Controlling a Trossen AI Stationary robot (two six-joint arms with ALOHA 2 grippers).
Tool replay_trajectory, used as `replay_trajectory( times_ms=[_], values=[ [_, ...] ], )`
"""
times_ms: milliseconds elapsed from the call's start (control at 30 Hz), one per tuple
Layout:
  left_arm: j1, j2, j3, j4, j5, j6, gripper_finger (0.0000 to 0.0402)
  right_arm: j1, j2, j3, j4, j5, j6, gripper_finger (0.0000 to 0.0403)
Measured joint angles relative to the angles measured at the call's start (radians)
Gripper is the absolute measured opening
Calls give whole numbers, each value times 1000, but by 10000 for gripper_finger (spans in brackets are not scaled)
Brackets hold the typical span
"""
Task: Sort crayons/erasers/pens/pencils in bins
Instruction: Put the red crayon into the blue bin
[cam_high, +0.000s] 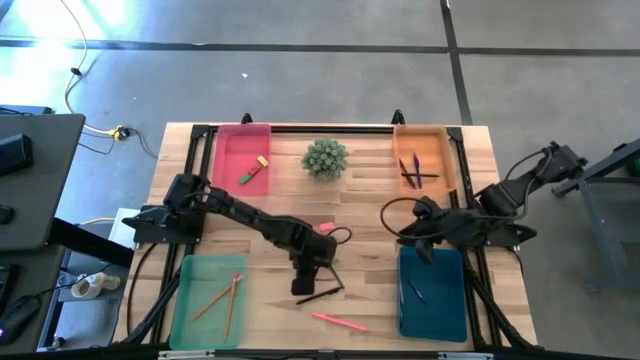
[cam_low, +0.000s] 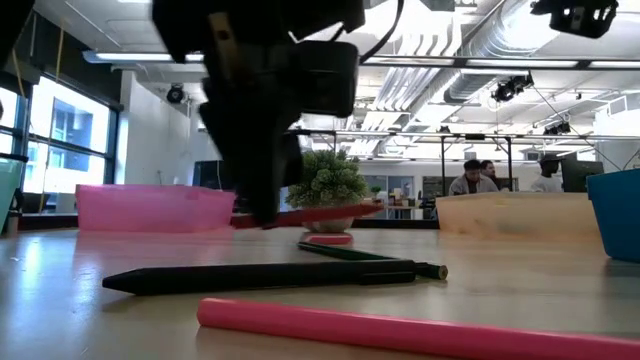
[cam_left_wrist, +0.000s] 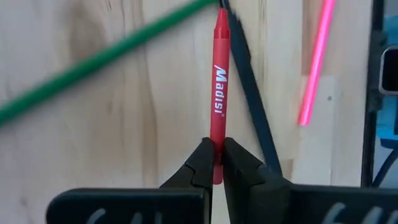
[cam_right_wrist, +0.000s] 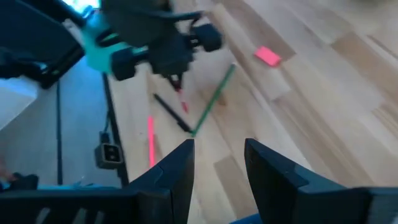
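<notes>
L hand (cam_left_wrist: 212, 163) clamped on red crayon (cam_left_wrist: 218, 93) | R hand (cam_right_wrist: 217, 163) apart, over teal bin (cam_high: 432, 295)

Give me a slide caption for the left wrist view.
Left end effector shut on a red crayon, above a black pen.

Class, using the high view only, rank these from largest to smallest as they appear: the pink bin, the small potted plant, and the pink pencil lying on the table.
1. Pink bin, clearly largest.
2. Pink pencil and potted plant: unsure. The pencil is longer but very thin; the plant is rounder and covers more area.
</notes>
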Motion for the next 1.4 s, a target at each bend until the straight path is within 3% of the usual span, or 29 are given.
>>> replay_trajectory(
  times_ms=[533,700,1033,1400],
  values=[
    [177,-1,1,280,163,104,1,27,4,0,107,114,-23,134],
    [234,-1,1,452,224,25,1,27,4,0,117,166,-23,134],
    [284,-1,2,837,311,-174,1,26,-30,0,137,383,-14,134],
    [285,-2,2,1120,264,-328,1,24,-42,0,234,418,-26,134]
  ],
)
